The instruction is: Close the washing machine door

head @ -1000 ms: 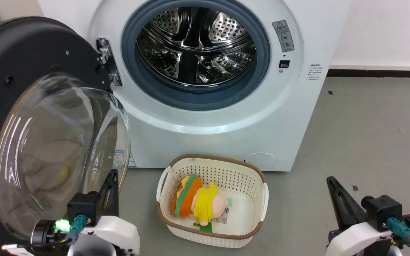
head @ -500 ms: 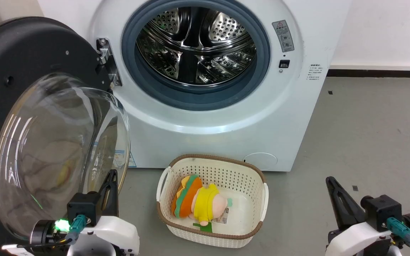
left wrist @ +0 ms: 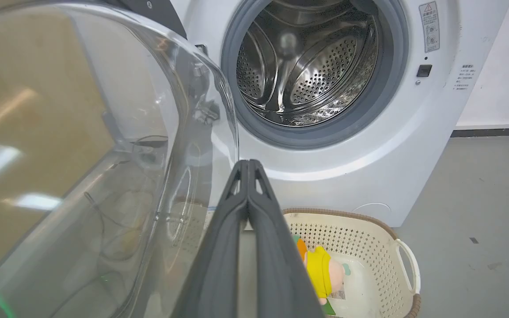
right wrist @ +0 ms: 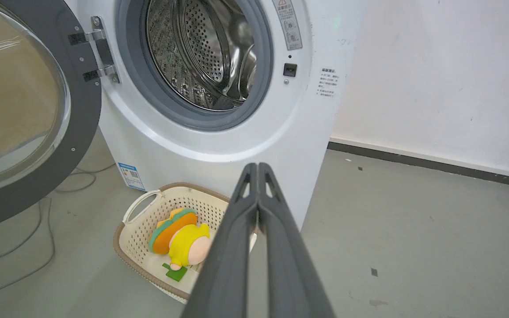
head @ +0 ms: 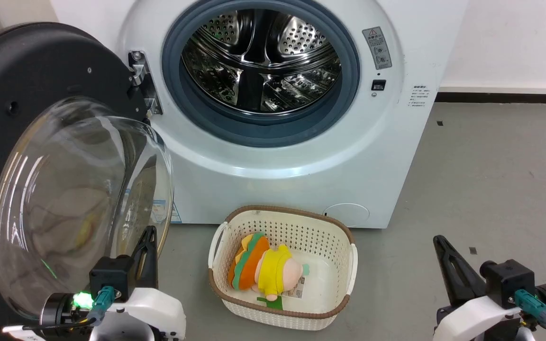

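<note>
We have none of the closing done yet: the washing machine door [head: 64, 180] stands swung wide open on its hinge at the left of the washing machine [head: 301, 156], so the whole swing and the latching are left. Our left gripper [head: 148, 237], pressed together and empty, sits low just beside the door's glass bowl, with contact we cannot confirm. Our right gripper [head: 440, 240], likewise pressed together and empty, is well apart from the door, beyond the cream basket [head: 339, 232].

The round glossy black door [head: 26, 66] with bulging clear glass bowl, swung wide, fills the frame's left. A cream perforated plastic basket [head: 301, 232] blocks lower centre. Bare grey floor [head: 491, 180] lies open at right.
</note>
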